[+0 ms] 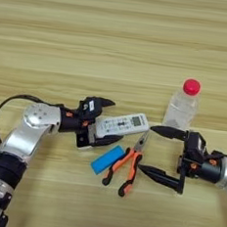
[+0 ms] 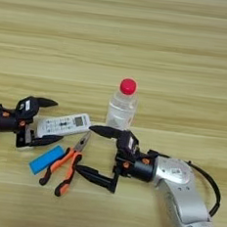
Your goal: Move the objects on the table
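The left gripper (image 1: 104, 123) is seen at centre-left of the frame, its arm coming in from the lower left corner; its two black fingers (image 1: 105, 104) are spread above & below the left end of the white remote control (image 1: 122, 124), which lies betw. them, angled slightly up to the right. The fingers are open & don't press on the remote, so it is not gripped. The right gripper (image 2: 95, 151) is placed at lower centre-right, arm entering from the right edge; its fingers are wide apart & nothing is held. The upper finger (image 2: 105, 131) points left just in front of the base of the clear plastic bottle (image 2: 121, 109), the lower finger ends just beside the handles of the orange-black pliers (image 1: 127, 165). The bottle stands upright w/ red cap (image 2: 128, 86) on top, right of centre, just right of the remote's far end. The pliers lie below the remote, nose pointing up-right toward it. The flat blue block (image 1: 107, 159) lies just left of the pliers' handles, below the remote. All rest on the light wooden table (image 1: 118, 37)
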You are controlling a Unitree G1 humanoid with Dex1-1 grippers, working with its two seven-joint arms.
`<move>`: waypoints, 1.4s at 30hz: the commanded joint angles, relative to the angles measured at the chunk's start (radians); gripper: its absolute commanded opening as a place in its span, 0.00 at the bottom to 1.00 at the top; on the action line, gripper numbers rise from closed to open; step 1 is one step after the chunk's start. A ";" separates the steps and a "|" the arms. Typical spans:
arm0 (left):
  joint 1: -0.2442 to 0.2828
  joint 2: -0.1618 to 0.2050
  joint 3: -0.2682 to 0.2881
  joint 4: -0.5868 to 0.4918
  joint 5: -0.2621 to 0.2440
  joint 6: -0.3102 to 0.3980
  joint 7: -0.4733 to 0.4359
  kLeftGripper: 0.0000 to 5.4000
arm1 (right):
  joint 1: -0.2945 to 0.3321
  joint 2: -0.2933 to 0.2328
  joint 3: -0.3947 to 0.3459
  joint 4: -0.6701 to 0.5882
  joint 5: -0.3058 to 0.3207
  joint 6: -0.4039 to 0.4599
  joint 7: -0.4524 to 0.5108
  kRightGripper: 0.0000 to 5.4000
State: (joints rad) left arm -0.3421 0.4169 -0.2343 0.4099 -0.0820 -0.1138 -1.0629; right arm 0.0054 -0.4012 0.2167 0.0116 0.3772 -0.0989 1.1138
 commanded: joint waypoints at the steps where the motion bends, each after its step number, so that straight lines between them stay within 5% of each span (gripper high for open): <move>1: -0.017 0.013 -0.012 0.020 0.016 0.012 -0.013 1.00 | 0.000 -0.004 0.003 -0.016 -0.015 0.004 -0.010 1.00; 11: -0.019 0.012 -0.014 0.043 0.024 0.000 -0.008 1.00 | -0.002 -0.011 0.007 -0.024 -0.019 0.006 -0.018 1.00; 32: -0.035 0.045 -0.091 0.106 0.094 0.020 -0.058 0.54 | 0.008 -0.007 0.020 -0.062 -0.022 0.010 -0.028 1.00; 42: -0.034 0.071 -0.146 0.117 0.108 0.033 -0.098 0.53 | 0.015 -0.005 0.025 -0.077 -0.019 0.011 -0.031 1.00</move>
State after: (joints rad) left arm -0.4114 0.4655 -0.3375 0.4958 -0.0337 -0.1114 -1.1295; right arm 0.0167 -0.4014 0.2381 -0.0491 0.3664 -0.0966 1.0890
